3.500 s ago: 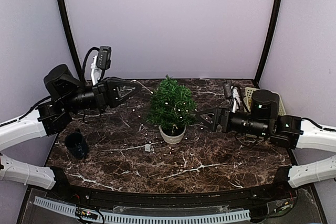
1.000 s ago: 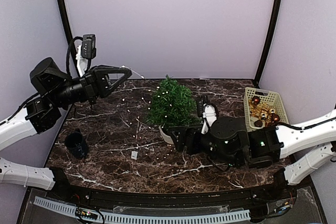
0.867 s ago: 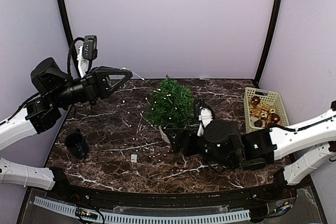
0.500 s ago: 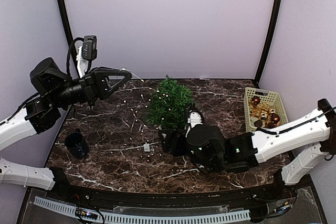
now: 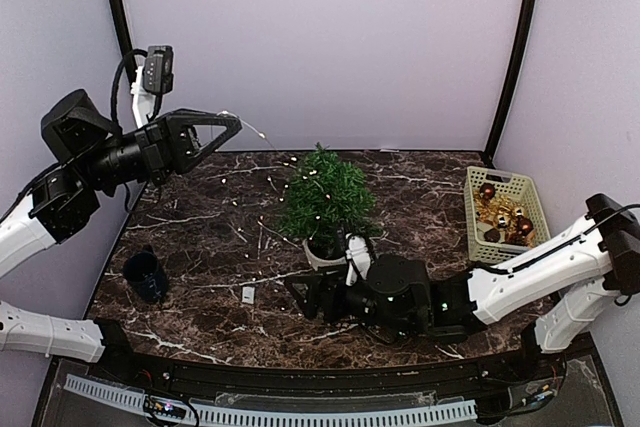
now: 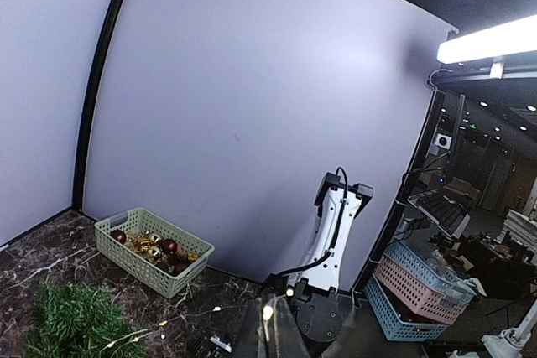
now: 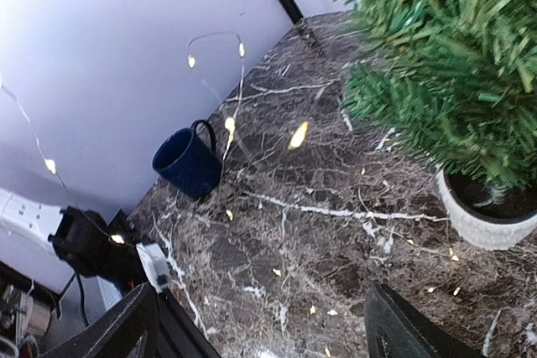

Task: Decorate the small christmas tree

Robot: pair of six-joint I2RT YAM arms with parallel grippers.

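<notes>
We can read no text, label, brand, number or sign in any of the three views; the white pot of the small christmas tree (image 5: pixel 325 202), the dark blue mug (image 5: pixel 145 275) and the pale green basket (image 5: pixel 471 217) all show us plain faces; the small white box (image 5: pixel 247 294) lying on the desk (image 5: pixel 200 237) is too small for us to tell any marking on it.
</notes>
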